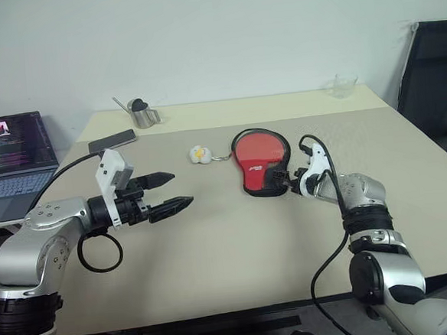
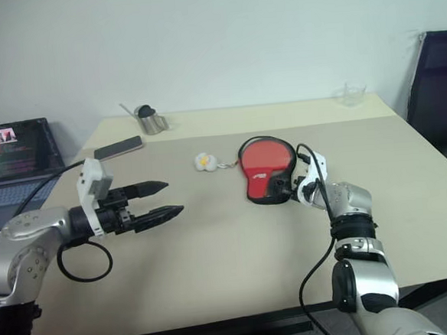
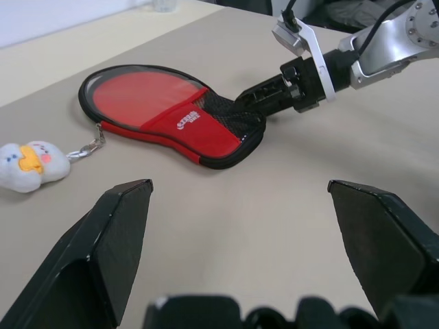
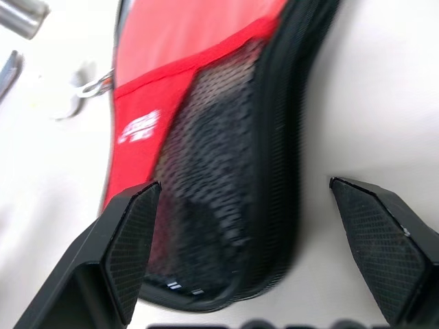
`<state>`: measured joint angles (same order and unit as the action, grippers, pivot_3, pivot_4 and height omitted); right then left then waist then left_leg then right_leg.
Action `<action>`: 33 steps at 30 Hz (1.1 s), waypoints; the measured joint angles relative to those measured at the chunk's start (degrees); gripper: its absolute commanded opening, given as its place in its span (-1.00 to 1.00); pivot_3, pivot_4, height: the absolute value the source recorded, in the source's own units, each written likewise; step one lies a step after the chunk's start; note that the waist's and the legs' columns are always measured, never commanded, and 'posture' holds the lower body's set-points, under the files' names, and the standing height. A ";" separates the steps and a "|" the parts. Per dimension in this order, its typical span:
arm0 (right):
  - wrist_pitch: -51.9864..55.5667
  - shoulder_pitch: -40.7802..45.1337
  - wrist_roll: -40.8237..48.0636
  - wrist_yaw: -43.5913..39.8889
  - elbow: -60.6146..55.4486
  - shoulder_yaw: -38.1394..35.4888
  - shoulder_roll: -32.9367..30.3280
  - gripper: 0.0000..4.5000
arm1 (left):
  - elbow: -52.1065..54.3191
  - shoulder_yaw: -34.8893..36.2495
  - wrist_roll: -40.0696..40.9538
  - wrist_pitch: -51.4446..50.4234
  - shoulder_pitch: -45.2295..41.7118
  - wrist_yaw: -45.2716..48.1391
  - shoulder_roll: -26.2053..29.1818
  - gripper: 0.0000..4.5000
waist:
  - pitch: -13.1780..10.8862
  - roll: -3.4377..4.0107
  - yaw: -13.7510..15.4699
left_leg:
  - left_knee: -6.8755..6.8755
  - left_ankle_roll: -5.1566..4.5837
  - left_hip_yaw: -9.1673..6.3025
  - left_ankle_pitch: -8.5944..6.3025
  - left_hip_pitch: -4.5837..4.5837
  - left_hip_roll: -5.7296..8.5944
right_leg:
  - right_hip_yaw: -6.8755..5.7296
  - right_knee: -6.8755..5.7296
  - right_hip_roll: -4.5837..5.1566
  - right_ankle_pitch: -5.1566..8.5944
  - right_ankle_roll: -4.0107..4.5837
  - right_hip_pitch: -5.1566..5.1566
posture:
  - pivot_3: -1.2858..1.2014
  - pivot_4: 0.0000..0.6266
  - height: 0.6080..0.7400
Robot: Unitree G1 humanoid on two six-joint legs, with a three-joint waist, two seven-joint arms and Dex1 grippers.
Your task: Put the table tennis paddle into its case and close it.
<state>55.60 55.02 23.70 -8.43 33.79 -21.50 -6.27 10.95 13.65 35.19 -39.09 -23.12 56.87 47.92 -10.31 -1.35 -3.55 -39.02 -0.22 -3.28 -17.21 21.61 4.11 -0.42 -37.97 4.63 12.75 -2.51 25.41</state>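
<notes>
Head views: beige desk (image 1: 237,251) fills the middle of the frame; the case (image 1: 262,162), red face up with black trim, mesh panel and white logo, lies flat just right of centre, its narrow end toward the lower edge. A small white plush charm (image 1: 199,154) on a keyring sits just left of the case. Left gripper (image 1: 173,192), at left centre, hangs above the desk with fingers spread, well apart from the case. Right gripper (image 1: 283,182), right of centre, sits at the case's narrow end, fingers spread. Upper left: metal cup (image 1: 142,113), dark phone (image 1: 113,141); laptop (image 1: 12,155) at far left edge; clear glass (image 1: 344,86) upper right. Left wrist view: spread fingers (image 3: 103,253) at the bottom, the case in the upper left, the charm at left edge, the right gripper touching the mesh end at upper right. Right wrist view: spread fingers (image 4: 130,240) either side of the case's mesh end, which lies between them. The table tennis paddle itself cannot be made out.
</notes>
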 measured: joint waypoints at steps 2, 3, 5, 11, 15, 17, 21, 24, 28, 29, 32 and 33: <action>0.53 0.00 0.37 0.16 -0.24 -0.06 0.67 0.76 | 0.03 0.00 -0.12 0.18 0.01 -0.07 0.00 1.00 | 0.00 0.00 -0.04 | 0.02 0.00 0.00 0.00 -0.06 -0.01 | 0.00 0.00 -0.01 0.00 0.01 -0.05 | 0.03 -0.52 1.00; 1.05 -0.01 0.52 0.30 -0.33 -0.16 1.11 0.67 | 0.06 0.00 -0.12 0.35 0.02 -0.12 0.00 1.00 | 0.00 0.00 -0.05 | 0.03 0.00 0.00 0.00 -0.09 -0.02 | 0.00 0.00 -0.01 0.00 0.01 -0.07 | 0.03 -0.52 1.00; 1.74 -0.07 0.68 0.54 -0.34 -0.19 1.97 0.39 | 0.16 0.00 -0.12 0.47 0.04 -0.26 -0.01 1.00 | 0.00 0.00 -0.07 | 0.04 0.00 0.01 0.00 -0.11 -0.02 | 0.01 0.00 -0.02 0.00 0.01 -0.07 | 0.03 -0.52 1.00; 3.11 -0.41 1.00 0.57 -0.25 -0.14 3.01 -0.56 | 0.22 -0.05 -0.20 0.75 0.05 -1.25 -0.06 1.00 | 0.00 0.00 -0.06 | 0.05 0.00 0.01 0.00 -0.09 -0.02 | 0.00 0.02 -0.02 0.00 0.02 -0.06 | 0.03 -0.52 1.00; 2.33 -0.35 1.38 0.68 0.01 -0.18 2.85 -0.99 | 0.22 -0.64 -0.32 0.82 0.04 -1.40 -0.12 1.00 | 0.00 0.00 -0.01 | 0.05 0.00 0.00 0.00 -0.09 -0.02 | -0.01 0.04 -0.02 0.00 0.02 -0.07 | 0.03 -0.52 1.00; 1.97 -0.29 1.59 0.92 0.31 -0.16 2.72 -0.99 | 0.21 -0.92 -0.49 0.96 0.02 -1.63 -0.13 1.00 | 0.00 0.00 0.04 | 0.06 0.00 0.00 0.00 -0.09 -0.02 | -0.02 0.04 -0.02 0.00 0.02 -0.07 | 0.03 -0.52 1.00; 2.35 -0.29 1.76 0.82 0.37 0.43 2.27 -0.99 | 0.20 -1.31 -0.84 1.48 -0.08 -2.14 -0.13 1.00 | 0.00 0.00 0.16 | 0.06 0.00 0.00 0.00 -0.09 -0.02 | -0.02 0.05 -0.01 0.00 0.02 -0.08 | 0.03 -0.52 1.00; 5.03 -0.98 1.87 -0.96 -1.61 2.70 0.60 -0.99 | 0.13 -2.13 -1.16 2.05 -0.22 -2.17 -0.13 1.00 | 0.00 0.00 0.36 | 0.06 0.00 -0.02 0.00 -0.03 -0.02 | -0.05 0.10 -0.01 0.00 0.02 -0.08 | 0.03 -0.52 1.00; 9.54 -2.97 2.42 -4.36 -5.75 5.67 -1.90 -0.99 | -0.22 -2.29 -1.40 2.16 -0.64 -1.96 -0.12 1.00 | 0.00 0.00 0.45 | 0.06 -0.01 -0.05 -0.01 0.09 -0.03 | -0.10 0.23 -0.01 0.00 0.02 -0.04 | 0.03 -0.52 1.00; 11.94 -3.95 2.89 -5.86 -8.10 7.28 -3.49 -0.99 | -0.40 -2.40 -1.43 2.24 -0.94 -1.61 -0.07 1.00 | 0.00 0.00 0.53 | 0.06 -0.01 -0.09 -0.01 0.14 -0.02 | -0.12 0.26 -0.01 0.00 0.02 -0.03 | 0.03 -0.52 1.00; 17.92 -6.90 4.63 -9.39 -14.55 10.40 -6.85 -0.99 | -1.54 -2.97 -1.80 2.45 -1.66 -0.98 0.00 1.00 | 0.00 0.00 0.76 | 0.08 -0.04 -0.11 -0.03 0.18 -0.03 | -0.16 0.35 -0.01 0.00 0.01 -0.02 | 0.03 -0.52 1.00; 19.68 -7.93 4.89 -10.35 -16.70 11.32 -7.64 -0.99 | -2.13 -3.23 -2.03 2.57 -2.01 -0.83 -0.01 1.00 | 0.00 0.00 0.77 | 0.08 -0.04 -0.11 -0.03 0.19 -0.02 | -0.15 0.35 -0.01 0.00 0.01 -0.02 | 0.03 -0.52 1.00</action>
<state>75.28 47.09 28.58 -18.78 17.08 -10.17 -13.91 8.83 10.41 33.16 -36.52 -25.13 56.04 47.91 -10.31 -1.34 -2.78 -38.93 -0.27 -3.39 -17.24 21.80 4.09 -0.57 -37.62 4.62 12.75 -2.50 25.39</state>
